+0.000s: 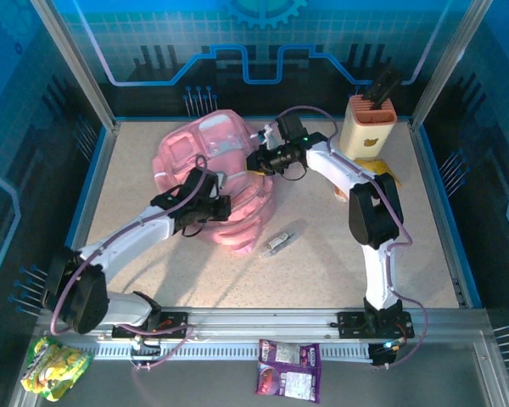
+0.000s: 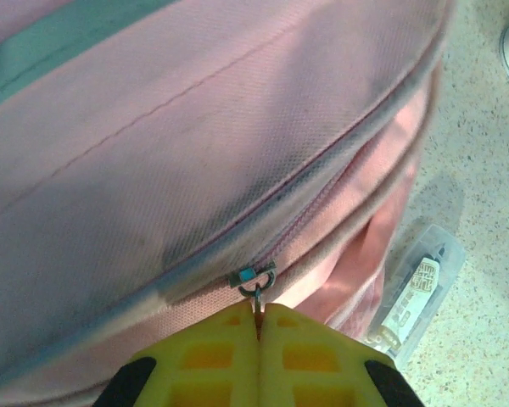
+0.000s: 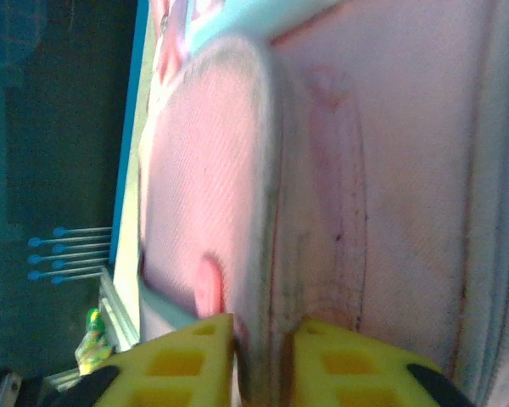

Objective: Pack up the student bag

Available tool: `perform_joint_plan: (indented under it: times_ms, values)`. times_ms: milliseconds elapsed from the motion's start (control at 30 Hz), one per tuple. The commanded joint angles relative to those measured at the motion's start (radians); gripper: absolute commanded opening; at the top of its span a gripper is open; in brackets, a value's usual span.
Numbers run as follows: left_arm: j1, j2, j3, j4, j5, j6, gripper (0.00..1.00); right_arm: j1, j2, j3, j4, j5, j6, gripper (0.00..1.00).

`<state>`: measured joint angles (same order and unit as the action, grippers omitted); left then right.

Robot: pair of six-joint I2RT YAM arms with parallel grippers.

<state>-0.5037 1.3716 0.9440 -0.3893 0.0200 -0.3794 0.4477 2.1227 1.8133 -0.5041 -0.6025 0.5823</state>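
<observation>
Left gripper [image 2: 259,315]: clamped shut on zip pull [image 2: 254,280], at near side of student bag [image 1: 220,161]. Zip track [image 2: 310,212] off up-right from the pull along the bag's curved edge, so probably a drag along that line, left arm nearer. Bag on tabletop [image 1: 322,280], left of centre, toward far edge. Right gripper [image 3: 263,360] at bag's far right side: narrow gap astride a fabric ridge, pinched or not cannot tell.
</observation>
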Motion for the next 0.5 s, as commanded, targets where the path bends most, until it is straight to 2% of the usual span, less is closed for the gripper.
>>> perform_joint_plan:
  times_ms: [0, 67, 200, 333, 467]
  values:
    - [-0.056, 0.074, 0.078, 0.009, 0.104, -0.050, 0.00, -0.027, 0.007, 0.076, -0.026, 0.067, -0.065, 0.36]
    - [-0.069, 0.106, 0.105, 0.029, 0.093, -0.065, 0.00, -0.037, -0.029, 0.037, -0.042, 0.086, -0.075, 0.41]
    - [-0.078, 0.150, 0.147, 0.056, 0.088, -0.091, 0.00, -0.064, -0.147, -0.164, 0.021, 0.095, -0.009, 0.47]
    - [-0.086, 0.174, 0.187, 0.050, 0.084, -0.098, 0.00, -0.063, -0.216, -0.322, 0.140, -0.006, 0.071, 0.51]
    - [-0.100, 0.178, 0.200, 0.047, 0.067, -0.098, 0.00, -0.039, -0.268, -0.416, 0.222, -0.011, 0.145, 0.52]
